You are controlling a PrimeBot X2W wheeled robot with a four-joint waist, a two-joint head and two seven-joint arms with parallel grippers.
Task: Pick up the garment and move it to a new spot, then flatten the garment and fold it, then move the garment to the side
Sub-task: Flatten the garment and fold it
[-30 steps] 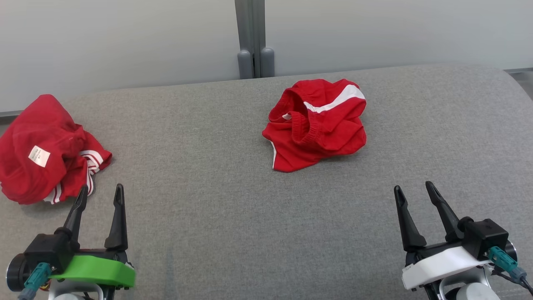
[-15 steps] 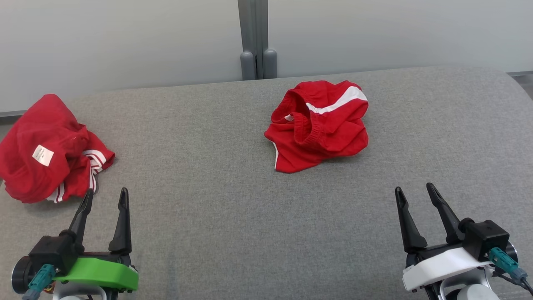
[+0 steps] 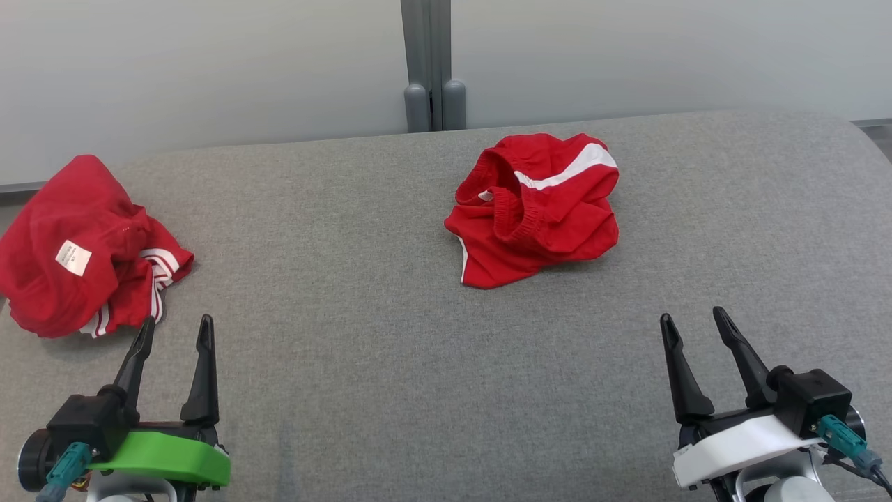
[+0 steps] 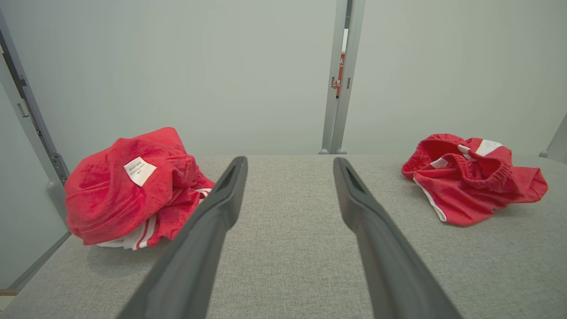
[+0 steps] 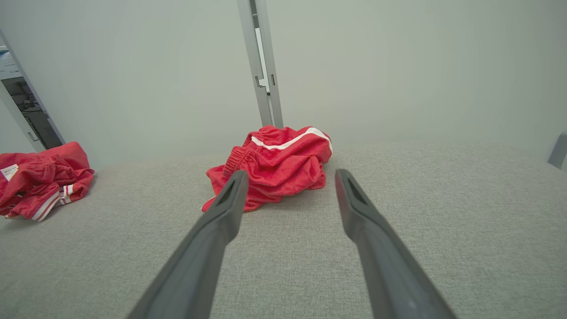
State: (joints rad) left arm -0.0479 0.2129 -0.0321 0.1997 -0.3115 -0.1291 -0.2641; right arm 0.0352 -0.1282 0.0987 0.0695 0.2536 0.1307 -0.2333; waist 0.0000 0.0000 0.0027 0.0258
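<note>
We hover with empty fingers spread above the grey counter (image 3: 362, 314).
Our left gripper (image 3: 176, 321) and right gripper (image 3: 691, 315) sit at the near edge; the crumpled red garment (image 3: 540, 209) lies by the far edge, just right of its middle, another red heap (image 3: 70, 251) at the left edge.

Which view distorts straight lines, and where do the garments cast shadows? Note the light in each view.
Head view: soft, even light, no glare, sharp; a faint shadow under the red shorts on their near side. Left wrist view: a soft shadow beneath the labelled red garment. Right wrist view: wide-angle distortion makes the grey post lean.
</note>
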